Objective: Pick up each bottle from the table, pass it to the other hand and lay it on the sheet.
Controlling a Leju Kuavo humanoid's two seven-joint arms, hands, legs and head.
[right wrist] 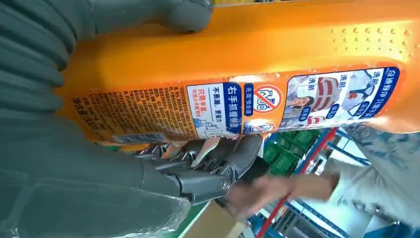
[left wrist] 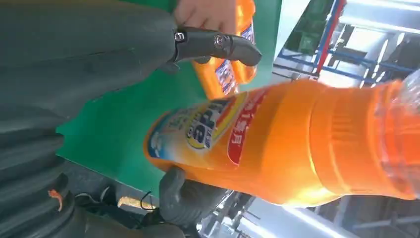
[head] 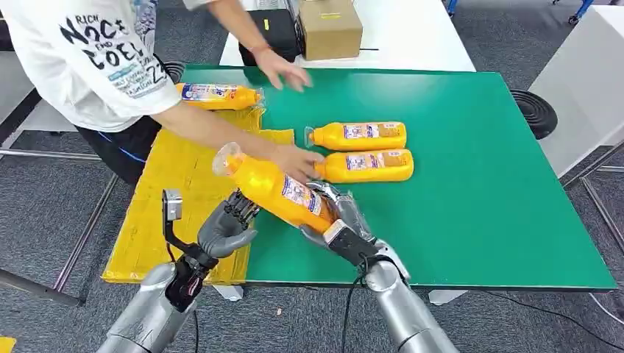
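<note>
My right hand (head: pixel 340 219) grips an orange bottle (head: pixel 274 187) by its base end and holds it tilted above the table's front edge, its clear cap toward the yellow sheet (head: pixel 169 191). In the right wrist view its fingers (right wrist: pixel 208 173) and thumb wrap the labelled body (right wrist: pixel 237 64). My left hand (head: pixel 227 224) is spread beside the bottle's lower side, close to it. From the left wrist camera the bottle (left wrist: pixel 287 139) lies between the thumb and an outstretched finger (left wrist: pixel 218 43). Two bottles (head: pixel 359 136) (head: pixel 368 165) lie on the green table; another bottle (head: pixel 217 95) lies on the sheet.
A person leans in from the far left. One of their hands (head: pixel 296 159) rests by the nearer table bottle, the other hand (head: pixel 283 70) hovers at the table's far edge. A cardboard box (head: pixel 330 28) sits on the white table behind. The green table's (head: pixel 500 184) right half is bare.
</note>
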